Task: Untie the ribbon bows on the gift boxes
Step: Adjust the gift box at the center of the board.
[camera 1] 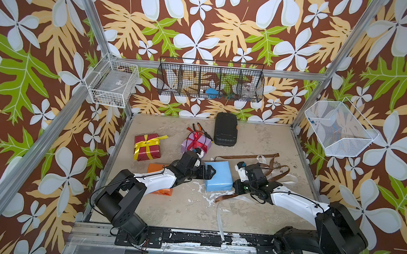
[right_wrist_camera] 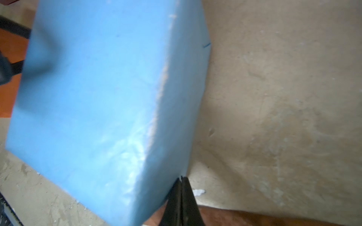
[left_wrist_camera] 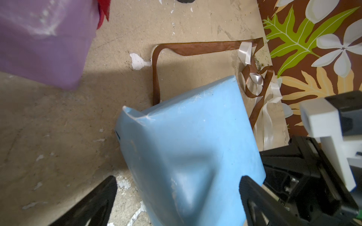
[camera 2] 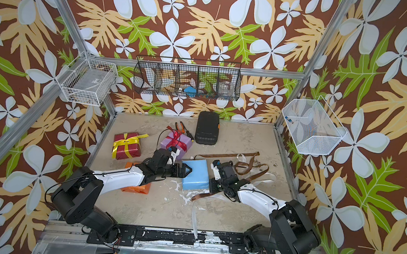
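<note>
Currently the left end effector (camera 1: 211, 172) is spread wide, straddling one edge of the light blue box (camera 1: 218, 180) mid-tabletop (camera 1: 179, 209). The right end effector (right_wrist_camera: 181, 188) has its fingers together at that box's corner, over the brown ribbon (camera 1: 247, 157); can't tell if anything is pinched. The brown ribbon and the white ribbon (camera 1: 219, 222) lie loose beside the box. Further back, the yellow bow (camera 1: 148, 142) on the dark red box (camera 1: 154, 148) and the red bow (camera 1: 196, 140) on the lilac box (camera 1: 206, 141) are tied. The orange box (camera 1: 155, 169) sits under the left arm.

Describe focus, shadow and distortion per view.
Both top views are sharp, evenly lit, with frame posts splayed by the lens; in the left wrist view the lilac box is blurred and a shadow darkens the light blue box; in the right wrist view that box looms soft.
</note>
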